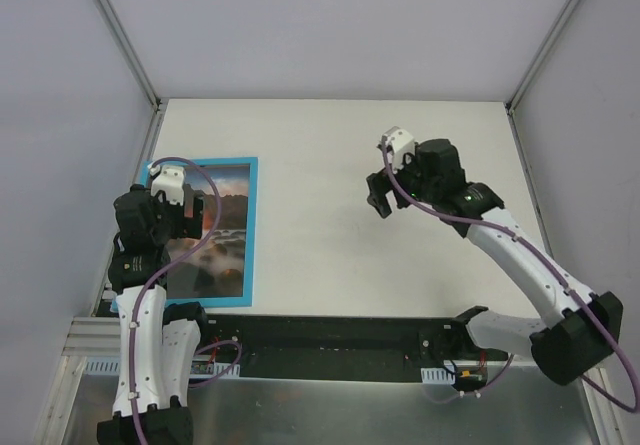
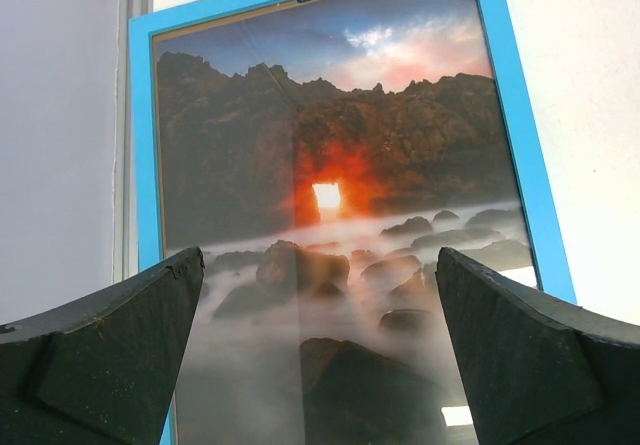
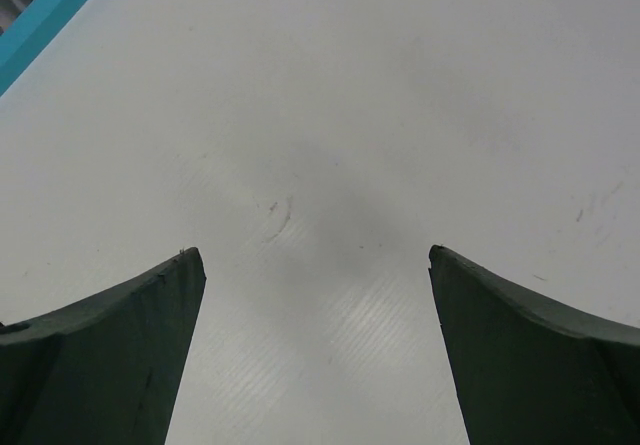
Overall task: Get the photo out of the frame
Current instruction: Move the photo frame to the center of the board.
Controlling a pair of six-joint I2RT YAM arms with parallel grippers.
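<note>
- The frame lies flat and face up on the table, at the left of the top view, with its left edge close to the table's left border.
- The photo is still seated inside the frame. The blue border surrounds it on every side that shows.
- Handling, photo: it is judged thin, light and flexible. The glossy face is likely slippery, and it marks and creases easily. Once the photo is free, an edge or corner is the place to hold, not the printed face.
- Handling, frame: it is judged light and stiff, and apt to slide on the smooth table if pushed sideways. The thin outer rim is the grip point. With the front up, the photo probably exits from the back, so the frame likely needs lifting or turning first.
- The left gripper hovers over the upper left part of the photo, aimed toward the frame's upper edge. Its fingers are spread wide and nothing is between them.
- The left arm rises from the lower left, with the wrist bent down over the frame.
- The right gripper hangs above bare table at centre right of the top view, well apart from the frame. Its fingers are spread wide and empty.
- The right arm reaches diagonally from the lower right.
</note>
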